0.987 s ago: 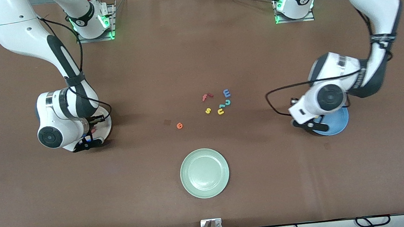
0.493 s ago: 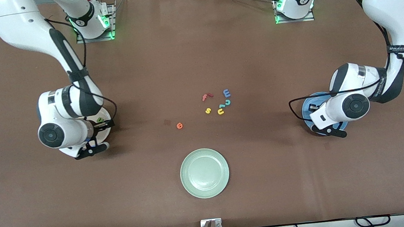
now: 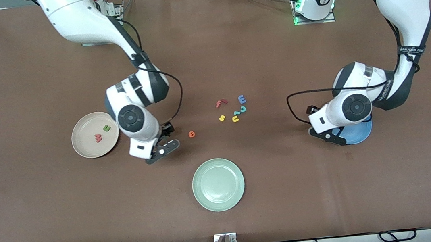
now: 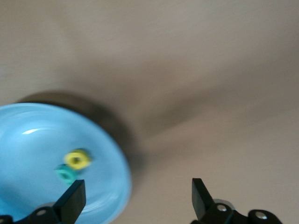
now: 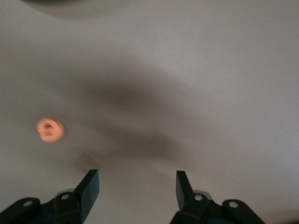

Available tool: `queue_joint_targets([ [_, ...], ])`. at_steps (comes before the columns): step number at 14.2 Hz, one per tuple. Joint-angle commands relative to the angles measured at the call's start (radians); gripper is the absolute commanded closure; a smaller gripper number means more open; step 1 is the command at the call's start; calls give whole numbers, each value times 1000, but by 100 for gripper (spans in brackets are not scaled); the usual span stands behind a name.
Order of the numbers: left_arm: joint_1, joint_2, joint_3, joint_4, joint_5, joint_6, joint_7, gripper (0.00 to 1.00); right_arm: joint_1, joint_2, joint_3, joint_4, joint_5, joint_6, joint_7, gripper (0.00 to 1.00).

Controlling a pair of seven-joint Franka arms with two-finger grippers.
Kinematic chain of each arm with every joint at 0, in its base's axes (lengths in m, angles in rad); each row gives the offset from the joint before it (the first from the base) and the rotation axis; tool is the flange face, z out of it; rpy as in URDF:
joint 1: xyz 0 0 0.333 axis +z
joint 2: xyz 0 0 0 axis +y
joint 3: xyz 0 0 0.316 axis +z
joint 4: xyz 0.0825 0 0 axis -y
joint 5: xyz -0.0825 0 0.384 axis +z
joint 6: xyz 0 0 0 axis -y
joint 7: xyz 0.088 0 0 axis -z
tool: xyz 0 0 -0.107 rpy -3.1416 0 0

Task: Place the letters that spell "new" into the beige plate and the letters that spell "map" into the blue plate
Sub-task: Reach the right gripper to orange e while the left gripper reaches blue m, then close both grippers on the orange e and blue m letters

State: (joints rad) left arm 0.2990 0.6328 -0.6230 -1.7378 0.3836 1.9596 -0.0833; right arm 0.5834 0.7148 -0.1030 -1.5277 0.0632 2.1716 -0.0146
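Observation:
The beige plate holds the dark green n and the salmon-red w. My right gripper hangs open and empty over bare table beside the orange e. The blue plate is partly hidden under my left hand; the yellow a and teal p lie in it. My left gripper is open and empty, straddling the plate's rim on its middle-of-table side. The blue m lies in the middle cluster.
Around the m lie a red f, teal c, yellow s and yellow u. A pale green plate sits nearer to the front camera than the cluster.
My right arm swung from over the beige plate toward the orange e, uncovering the n and w in the plate. My left gripper opened over the blue plate.

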Motion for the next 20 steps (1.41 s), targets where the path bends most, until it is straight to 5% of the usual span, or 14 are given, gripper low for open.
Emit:
queue_joint_targets([
  [1,14,-18,-43,-9,-93,-8,-94,0,65,64,-9,82,9,14,48,25],
  [6,2,-13,-165,-96,-100,49,-513,0,136,129,-10,147,1,16,117,25],
  [14,-122,39,-185,-152,-100,254,-923,0,136,175,-12,152,1,94,119,25],
  [18,-159,62,-181,-219,-91,364,-932,33,136,181,-10,150,9,88,119,31],
  [20,-191,80,-169,-229,-88,409,-932,34,136,180,-10,150,10,85,119,32],
])
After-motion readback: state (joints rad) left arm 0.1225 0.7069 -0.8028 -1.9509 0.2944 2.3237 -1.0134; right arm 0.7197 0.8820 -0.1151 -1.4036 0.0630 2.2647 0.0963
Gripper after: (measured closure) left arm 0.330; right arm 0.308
